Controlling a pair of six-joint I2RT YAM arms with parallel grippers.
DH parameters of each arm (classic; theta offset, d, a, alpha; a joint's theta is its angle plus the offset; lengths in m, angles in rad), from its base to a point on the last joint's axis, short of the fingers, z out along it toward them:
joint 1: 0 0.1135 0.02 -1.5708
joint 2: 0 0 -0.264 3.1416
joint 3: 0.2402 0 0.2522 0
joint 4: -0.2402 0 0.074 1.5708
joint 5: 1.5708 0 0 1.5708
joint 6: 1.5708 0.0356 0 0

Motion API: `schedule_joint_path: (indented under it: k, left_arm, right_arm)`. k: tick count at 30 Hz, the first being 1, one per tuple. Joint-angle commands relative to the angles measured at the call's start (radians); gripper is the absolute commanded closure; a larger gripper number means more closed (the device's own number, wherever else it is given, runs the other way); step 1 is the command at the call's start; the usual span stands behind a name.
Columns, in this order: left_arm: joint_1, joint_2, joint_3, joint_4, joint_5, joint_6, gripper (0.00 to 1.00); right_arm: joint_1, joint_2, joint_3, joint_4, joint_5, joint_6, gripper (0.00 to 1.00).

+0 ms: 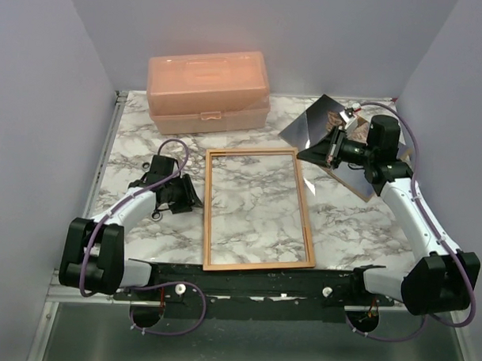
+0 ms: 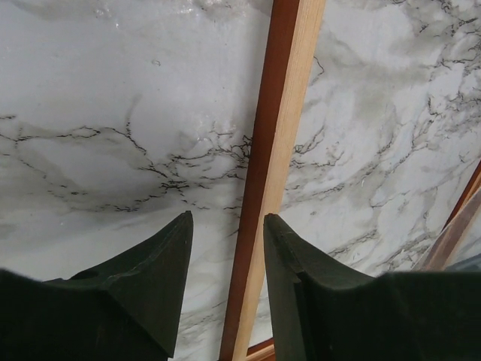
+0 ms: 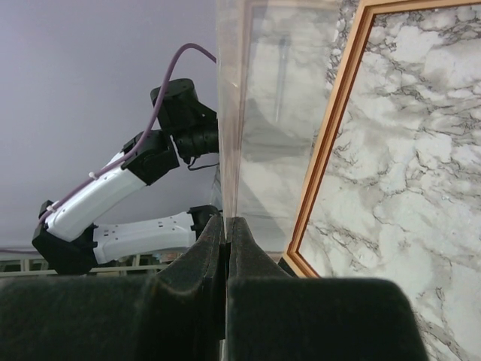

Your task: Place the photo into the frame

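The frame [image 1: 258,266] lies flat at the centre of the marble worktop [image 1: 132,137], nothing inside it. The left tool [image 1: 186,196], fingers spread, hangs over the frame's left rail. At upper right, the right tool [image 1: 328,148] is clenched on a clear sheet, which tilts up off the worktop beside the frame's far right corner. A peach box [image 1: 208,88] sits against the back wall, just beyond the frame.

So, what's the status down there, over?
Left gripper open at left rail of the frame. Right gripper shut on a clear sheet, held tilted, right of it. Nothing lies in the frame.
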Motion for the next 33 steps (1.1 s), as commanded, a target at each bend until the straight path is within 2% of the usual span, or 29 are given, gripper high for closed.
schedule_joint_path:
  k: [1,8,19,33]
  left_arm:
    - [-0.014,0.042,-0.016,0.051,0.044,-0.003,0.58]
    - [-0.037,0.083,-0.019,0.078,0.056,-0.011,0.62]
    - [-0.054,0.097,-0.012,0.075,0.042,-0.011,0.71]
    - [-0.066,0.123,-0.009,0.082,0.043,-0.007,0.75]
  right_arm:
    - [0.000,0.012,-0.044,0.101,-0.052,0.059,0.99]
    - [0.004,0.029,-0.125,0.218,-0.076,0.129,0.99]
    - [0.036,0.078,-0.171,0.230,-0.061,0.115,0.99]
    - [0.103,0.139,-0.195,0.286,-0.029,0.143,0.99]
